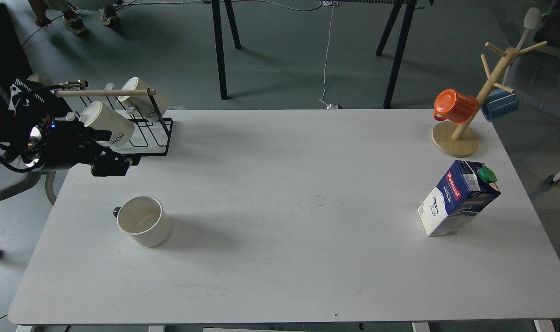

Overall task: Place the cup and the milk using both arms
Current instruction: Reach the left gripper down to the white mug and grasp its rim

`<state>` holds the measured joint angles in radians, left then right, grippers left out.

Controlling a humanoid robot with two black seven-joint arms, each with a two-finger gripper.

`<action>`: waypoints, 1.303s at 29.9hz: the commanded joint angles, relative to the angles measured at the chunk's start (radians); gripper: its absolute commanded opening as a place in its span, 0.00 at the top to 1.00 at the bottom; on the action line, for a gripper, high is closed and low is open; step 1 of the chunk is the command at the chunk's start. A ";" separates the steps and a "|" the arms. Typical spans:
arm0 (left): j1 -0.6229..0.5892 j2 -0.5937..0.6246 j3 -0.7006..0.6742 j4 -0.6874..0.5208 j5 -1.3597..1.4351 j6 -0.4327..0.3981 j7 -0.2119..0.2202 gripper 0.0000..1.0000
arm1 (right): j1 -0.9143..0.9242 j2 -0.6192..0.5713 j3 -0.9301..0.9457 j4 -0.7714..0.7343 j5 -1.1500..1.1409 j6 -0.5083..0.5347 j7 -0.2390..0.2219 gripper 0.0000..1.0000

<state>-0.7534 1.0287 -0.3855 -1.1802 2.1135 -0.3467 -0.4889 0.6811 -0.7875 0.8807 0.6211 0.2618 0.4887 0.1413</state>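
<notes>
Wide bare stretch of counter (280, 193) lying open btwn cup (144, 221) and milk (457, 198) — nothing standing in the way there. Wire rack (155, 133) w/ cream mugs (107, 122) crowding the far-left corner, just beside left end effector (118, 165). Wooden mug tree (469, 120) blocking far-right corner — milk sitting near it.

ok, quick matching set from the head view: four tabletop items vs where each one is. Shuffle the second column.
Items:
1. cup
2. milk
3. orange cup
4. HOME mug

Places:
A. hung on the wooden tree, far right
B. upright on the table, near left
C. on the black wire rack, far left
D. standing on the table, right side

Pairs: 1-B, 2-D, 3-A, 4-C
</notes>
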 commanded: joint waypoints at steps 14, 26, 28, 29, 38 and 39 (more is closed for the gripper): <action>0.068 -0.117 -0.004 0.074 0.039 -0.047 0.000 0.01 | -0.029 -0.013 0.000 -0.003 -0.001 0.000 0.001 0.01; 0.112 -0.159 -0.006 0.119 0.042 -0.044 0.000 0.01 | -0.031 -0.013 0.000 -0.009 -0.001 0.000 0.001 0.01; 0.123 -0.174 -0.007 0.139 0.042 -0.044 0.000 0.01 | -0.034 -0.013 0.000 -0.011 -0.001 0.000 0.001 0.01; 0.123 -0.180 -0.006 0.151 0.042 -0.043 0.000 0.01 | -0.035 -0.015 0.000 -0.012 -0.001 0.000 0.001 0.01; 0.127 -0.208 -0.004 0.203 0.042 -0.021 0.000 0.01 | -0.046 -0.019 0.000 -0.011 -0.001 0.000 0.001 0.01; 0.129 -0.208 -0.004 0.206 0.042 -0.020 0.000 0.02 | -0.048 -0.019 0.000 -0.011 -0.001 0.000 0.001 0.01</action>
<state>-0.6281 0.8222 -0.3909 -0.9799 2.1553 -0.3769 -0.4885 0.6394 -0.8052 0.8805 0.6104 0.2608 0.4887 0.1429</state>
